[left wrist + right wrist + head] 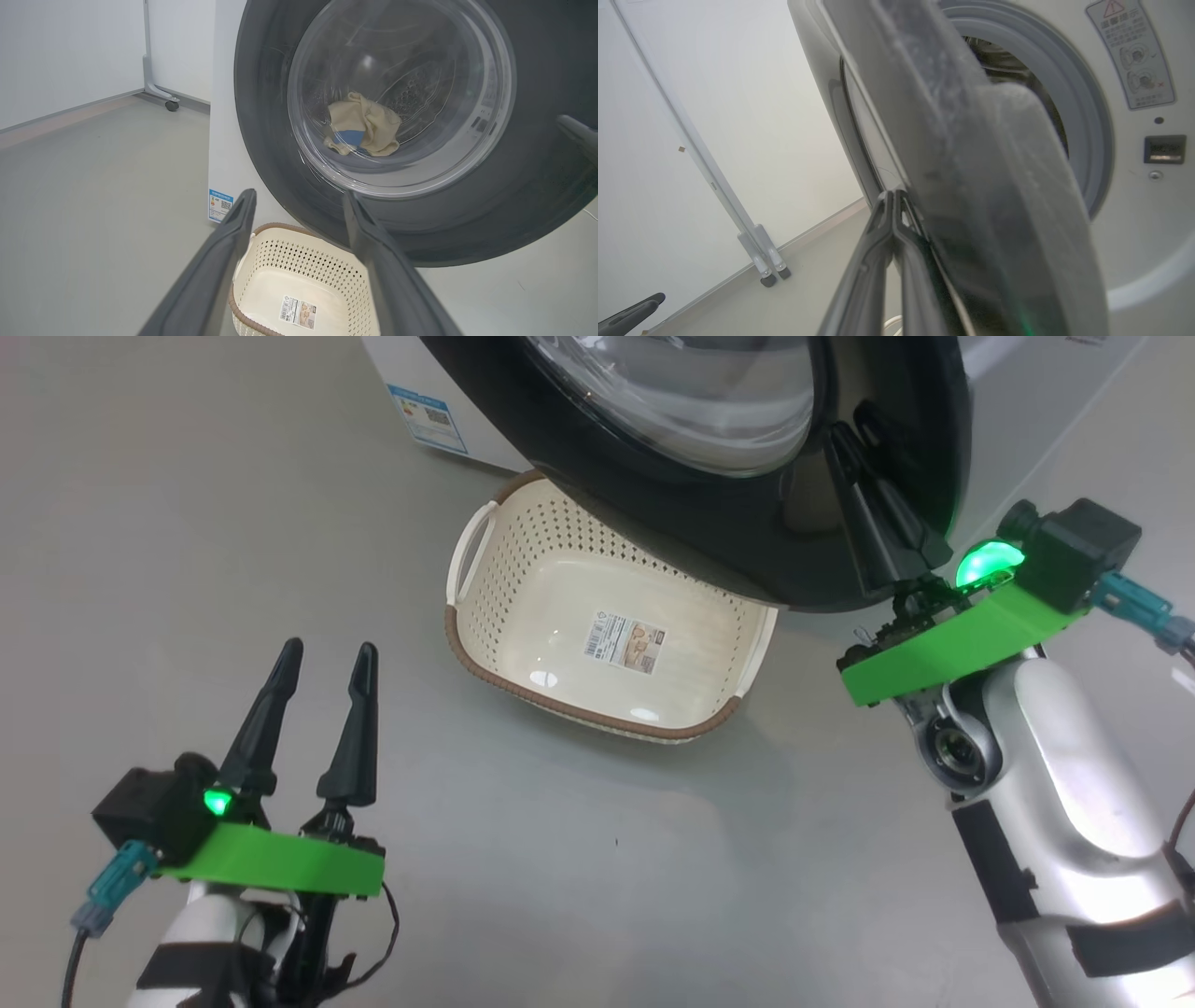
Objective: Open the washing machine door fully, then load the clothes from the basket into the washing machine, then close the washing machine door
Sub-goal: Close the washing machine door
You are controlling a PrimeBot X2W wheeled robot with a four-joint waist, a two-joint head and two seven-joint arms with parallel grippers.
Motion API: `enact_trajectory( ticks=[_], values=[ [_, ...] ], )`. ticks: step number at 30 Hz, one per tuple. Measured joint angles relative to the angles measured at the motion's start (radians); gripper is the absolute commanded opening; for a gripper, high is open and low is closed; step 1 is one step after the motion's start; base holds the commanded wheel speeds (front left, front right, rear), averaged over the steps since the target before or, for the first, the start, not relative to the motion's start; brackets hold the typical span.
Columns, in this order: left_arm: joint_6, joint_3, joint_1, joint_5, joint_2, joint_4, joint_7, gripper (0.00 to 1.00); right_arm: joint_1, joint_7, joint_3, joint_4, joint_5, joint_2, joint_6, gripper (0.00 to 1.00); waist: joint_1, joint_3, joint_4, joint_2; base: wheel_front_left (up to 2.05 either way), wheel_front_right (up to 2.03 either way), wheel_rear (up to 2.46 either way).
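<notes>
One basket (495, 607), one washing machine (224, 116), one door (747, 541)

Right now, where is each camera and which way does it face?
Head view: from the head, down at basket, washing machine door, open left tool, shut right tool.
Left wrist view: along own fingers, through door glass at the clothes.
Right wrist view: along shut fingers, past the door's edge.
Head and left wrist share the basket.

The door (653, 513) stands ajar and covers most of the washer's (1134, 219) mouth. A gap opens between the door's free edge and the grey gasket (1094, 140). The door's lower rim overhangs the far end of the basket (569, 702); the basket's near part is open from above. Bare floor (187, 541) spreads wide to the basket's left. The right gripper's (893, 196) closed fingers lie against the door.
</notes>
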Motion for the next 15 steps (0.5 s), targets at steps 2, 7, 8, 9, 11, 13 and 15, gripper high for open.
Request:
enact_trajectory(
  ticks=[2, 7, 8, 9, 11, 13, 15],
  values=[
    [0.000, -0.004, -0.011, 0.000, -0.001, -0.002, 0.000, 1.00, -0.015, 0.000, -0.012, 0.000, 0.000, 0.000, 0.000, 0.00, 0.0000, 0.009, 0.004, 0.0000, 0.00, 0.00, 0.00],
    [0.000, -0.024, -0.030, -0.004, -0.007, -0.002, 0.000, 1.00, -0.050, 0.000, -0.054, 0.002, 0.000, -0.003, 0.000, 0.00, 0.0000, 0.032, 0.015, 0.0000, 0.00, 0.00, 0.00],
    [0.000, -0.027, -0.034, -0.006, -0.009, -0.003, 0.000, 1.00, -0.058, 0.000, -0.061, 0.006, 0.000, -0.006, 0.000, 0.00, 0.0000, 0.036, 0.017, 0.0000, 0.00, 0.00, 0.00],
    [0.000, -0.030, -0.037, -0.006, -0.010, -0.004, 0.000, 1.00, -0.067, 0.000, -0.067, 0.006, 0.000, -0.010, 0.000, 0.00, 0.0000, 0.041, 0.020, 0.0000, 0.00, 0.00, 0.00],
    [0.000, -0.038, -0.045, -0.006, -0.012, -0.004, 0.000, 1.00, -0.084, 0.000, -0.081, 0.010, -0.002, -0.016, 0.000, 0.00, 0.0000, 0.049, 0.026, 0.0000, 0.00, 0.00, 0.00],
    [0.000, -0.045, -0.055, -0.006, -0.013, -0.006, 0.000, 1.00, -0.101, 0.000, -0.101, 0.013, -0.012, -0.018, 0.000, 0.00, 0.0000, 0.058, 0.033, 0.0000, 0.00, 0.00, 0.00],
    [0.000, -0.051, -0.066, -0.006, -0.015, -0.006, 0.000, 1.00, -0.118, 0.000, -0.121, 0.017, -0.016, -0.019, 0.000, 0.00, 0.0000, 0.068, 0.040, 0.0000, 0.00, 0.00, 0.00]
  ],
)
